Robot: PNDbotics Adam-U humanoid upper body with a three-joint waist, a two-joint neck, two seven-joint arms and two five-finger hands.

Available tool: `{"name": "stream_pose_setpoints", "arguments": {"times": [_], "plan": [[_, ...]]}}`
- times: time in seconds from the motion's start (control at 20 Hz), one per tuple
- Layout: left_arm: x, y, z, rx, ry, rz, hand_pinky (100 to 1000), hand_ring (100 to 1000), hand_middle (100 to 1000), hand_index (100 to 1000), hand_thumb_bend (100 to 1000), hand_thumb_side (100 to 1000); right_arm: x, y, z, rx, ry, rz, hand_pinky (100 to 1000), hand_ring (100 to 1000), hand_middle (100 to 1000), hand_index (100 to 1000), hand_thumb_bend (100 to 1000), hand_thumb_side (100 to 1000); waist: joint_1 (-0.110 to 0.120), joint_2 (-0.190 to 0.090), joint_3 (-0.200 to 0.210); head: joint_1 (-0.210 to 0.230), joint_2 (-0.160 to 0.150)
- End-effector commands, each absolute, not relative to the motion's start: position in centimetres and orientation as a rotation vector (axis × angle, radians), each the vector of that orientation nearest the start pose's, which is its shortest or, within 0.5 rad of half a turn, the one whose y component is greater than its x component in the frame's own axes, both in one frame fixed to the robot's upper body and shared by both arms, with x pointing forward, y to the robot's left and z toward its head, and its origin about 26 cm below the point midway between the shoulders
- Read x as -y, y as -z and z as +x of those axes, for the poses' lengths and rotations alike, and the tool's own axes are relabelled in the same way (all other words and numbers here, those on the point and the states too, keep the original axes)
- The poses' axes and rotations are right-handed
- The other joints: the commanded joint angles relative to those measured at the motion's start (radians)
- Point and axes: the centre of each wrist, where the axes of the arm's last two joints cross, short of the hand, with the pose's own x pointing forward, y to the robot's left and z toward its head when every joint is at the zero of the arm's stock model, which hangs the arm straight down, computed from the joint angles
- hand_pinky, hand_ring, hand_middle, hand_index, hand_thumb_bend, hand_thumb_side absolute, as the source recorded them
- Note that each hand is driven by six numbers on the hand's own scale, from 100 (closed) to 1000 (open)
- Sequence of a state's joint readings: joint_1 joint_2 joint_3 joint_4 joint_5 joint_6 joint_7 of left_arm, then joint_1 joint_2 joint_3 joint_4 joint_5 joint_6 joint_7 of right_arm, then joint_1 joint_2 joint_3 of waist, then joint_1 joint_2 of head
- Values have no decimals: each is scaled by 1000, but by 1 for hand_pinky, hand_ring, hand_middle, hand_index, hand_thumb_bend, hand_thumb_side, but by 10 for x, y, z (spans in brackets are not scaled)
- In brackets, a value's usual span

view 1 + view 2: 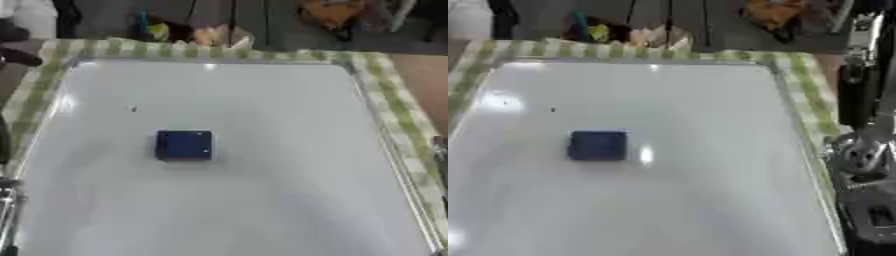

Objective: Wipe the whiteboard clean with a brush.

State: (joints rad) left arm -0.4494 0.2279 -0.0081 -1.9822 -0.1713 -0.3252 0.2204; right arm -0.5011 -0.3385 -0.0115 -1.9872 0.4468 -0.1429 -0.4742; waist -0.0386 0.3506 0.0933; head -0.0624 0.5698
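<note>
Blue brush (184, 145) on whiteboard (289, 200)

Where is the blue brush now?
The blue brush lies flat on the whiteboard, left of its middle, below a small dark mark; no hand touches it.

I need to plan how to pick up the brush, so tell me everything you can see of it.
The brush is a small dark blue block, rectangular from above, with a plain top and no handle showing. It lies flat on the whiteboard, a little left of the middle, edges about square to the frame. Its material cannot be made out. Nothing touches it but the board; no hand is near it.
</note>
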Motion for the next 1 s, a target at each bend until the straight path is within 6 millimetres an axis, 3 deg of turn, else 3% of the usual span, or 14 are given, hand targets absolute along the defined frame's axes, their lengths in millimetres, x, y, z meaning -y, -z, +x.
{"name": "stream_pose_setpoints", "arguments": {"times": [0.05, 0.5, 0.6, 0.75, 1.0], "plan": [[-229, -240, 310, -3440, -234, -316, 532, 671, 635, 823, 100, 978, 246, -266, 310, -3256, 70, 988, 813, 921, 720, 842, 100, 1000, 2, -22, 0, 2, -2], [-234, -251, 311, -3415, -315, -402, 538, 676, 646, 835, 100, 977, 246, -270, 310, -3241, 100, 995, 812, 918, 723, 841, 100, 1000, 2, -24, 1, 1, 26], [-236, -258, 311, -3396, -369, -467, 538, 676, 644, 831, 100, 936, 246, -271, 310, -3241, 104, 993, 812, 918, 722, 841, 100, 1000, 4, -25, 0, 2, 27], [-238, -271, 311, -3358, -492, -583, 531, 671, 636, 792, 100, 952, 246, -269, 310, -3247, 105, 993, 812, 919, 721, 841, 100, 1000, 6, -26, 0, 4, 27], [-231, -298, 311, -3227, -827, -802, 534, 672, 651, 829, 100, 917, 246, -268, 310, -3253, 109, 995, 813, 918, 721, 840, 100, 1000, 7, -29, -3, 9, 28]]}}
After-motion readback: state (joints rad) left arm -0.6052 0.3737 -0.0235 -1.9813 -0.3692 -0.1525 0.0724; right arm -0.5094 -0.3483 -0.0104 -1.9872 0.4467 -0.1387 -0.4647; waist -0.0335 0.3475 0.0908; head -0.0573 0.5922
